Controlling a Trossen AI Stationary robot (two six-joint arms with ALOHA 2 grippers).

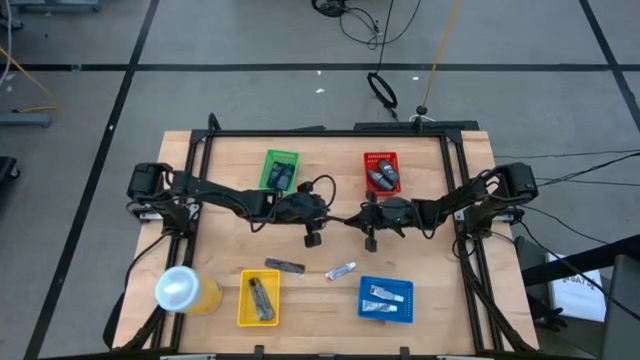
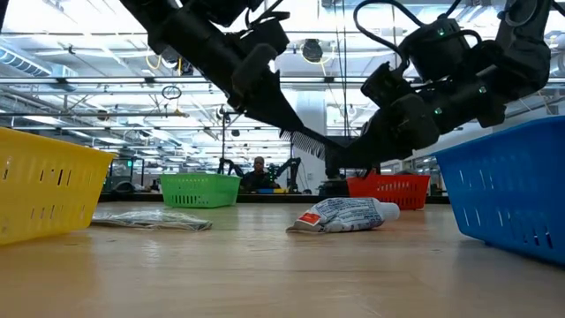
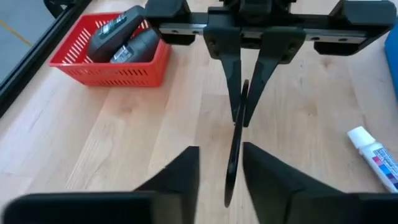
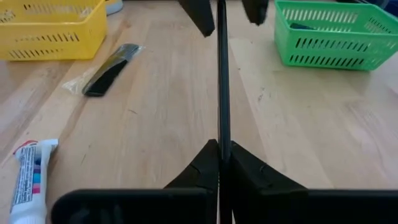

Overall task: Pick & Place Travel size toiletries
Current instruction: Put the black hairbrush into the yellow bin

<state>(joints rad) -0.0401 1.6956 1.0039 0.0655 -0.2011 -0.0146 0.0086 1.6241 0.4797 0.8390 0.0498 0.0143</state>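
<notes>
A thin black comb (image 1: 346,219) hangs in the air over the table's middle, running left to right between my two grippers. Its teeth (image 2: 305,140) point down in the low view. My right gripper (image 4: 222,146) is shut on its right end. My left gripper (image 3: 221,149) is open, with a finger on either side of the comb's left end and a gap showing on both sides. A white toothpaste tube (image 1: 341,270) and a wrapped black comb (image 1: 285,265) lie flat on the wood nearer the front. My right gripper pinches the comb's right end (image 4: 222,134) between its two shut fingers. It comes level from the table's right, with the fingers lying along the comb. The comb stands on edge, lifted clear of the table, and reaches out toward my left gripper.
A green basket (image 1: 280,170) and a red basket (image 1: 381,172) with dark pieces stand at the far side. A yellow basket (image 1: 258,298) and a blue basket (image 1: 386,298) with tubes stand near the front. A yellow cup (image 1: 185,290) is at the near left.
</notes>
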